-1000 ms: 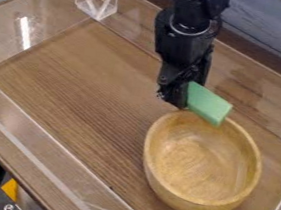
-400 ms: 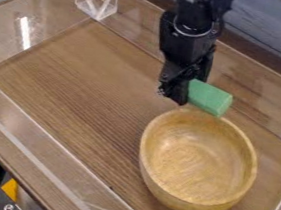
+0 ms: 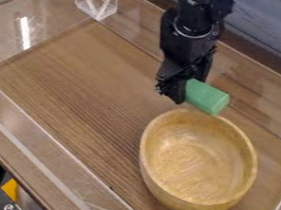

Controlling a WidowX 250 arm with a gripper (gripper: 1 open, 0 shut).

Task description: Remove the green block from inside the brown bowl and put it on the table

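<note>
The green block [image 3: 209,97] is out of the brown bowl [image 3: 199,163] — it hangs in the air just past the bowl's far rim, one end pinched in the gripper [image 3: 176,87], the rest sticking out to the right. The fingers look clamped on that end, nearly together, though the dark arm hides the exact contact, so I can't swear how firm the hold is. The gripper points almost straight down.

So the first half of the job looks done: the bowl is empty, nothing but wood grain inside it. What's left is the easy part — bring the block down onto the table [image 3: 80,77] and let go. It isn't resting on anything yet, as far as I can judge from this angle.

Around it, there's plenty of bare tabletop to the left of the arm. The bowl sits just beside the block on the near side, so setting down away from its rim would be wise. A low clear wall [image 3: 21,24] edges the table, and a small clear stand [image 3: 96,0] sits in the far left corner, well apart from everything.
</note>
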